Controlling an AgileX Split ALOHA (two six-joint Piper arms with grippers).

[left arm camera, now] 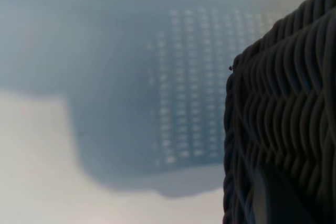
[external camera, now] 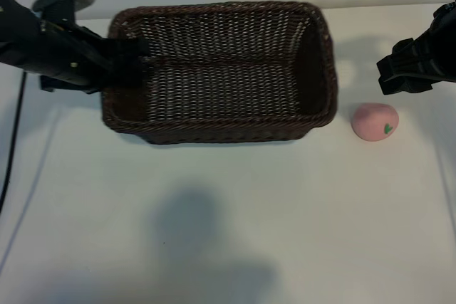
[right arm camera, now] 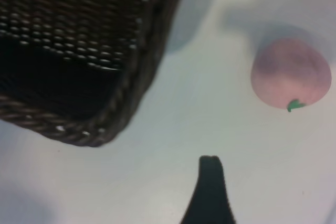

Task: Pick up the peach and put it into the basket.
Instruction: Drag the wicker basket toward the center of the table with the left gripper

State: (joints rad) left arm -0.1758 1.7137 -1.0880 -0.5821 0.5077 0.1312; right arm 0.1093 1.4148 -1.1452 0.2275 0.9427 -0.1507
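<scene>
Peach: resting on the white desk, at about 3 o'clock from the basket, just beside its right short wall but not touching; small green leaf mark facing the camera in the exterior view. Also seen in the right wrist view, lying free on the desk, nothing gripping it.

Basket: dark brown wicker, long side running across the exterior view, standing upright on the desk; nothing visible inside. Corner and braided rim close in the right wrist view; woven outer wall filling one side of the left wrist view.

Right gripper: at about 1 o'clock from the peach, hovering above the desk and apart from the fruit. Fingers closed or nearly so, holding nothing; one dark fingertip showing in the right wrist view, clear of both peach and basket.

Left gripper: at 9 o'clock on the basket, at its left short wall, reaching over the rim there. Fingers only a little apart; possibly closed on the basket wall, though contact cannot be told for certain from these views.

Desk: plain white, carrying basket and peach, with soft shadows below the basket.
</scene>
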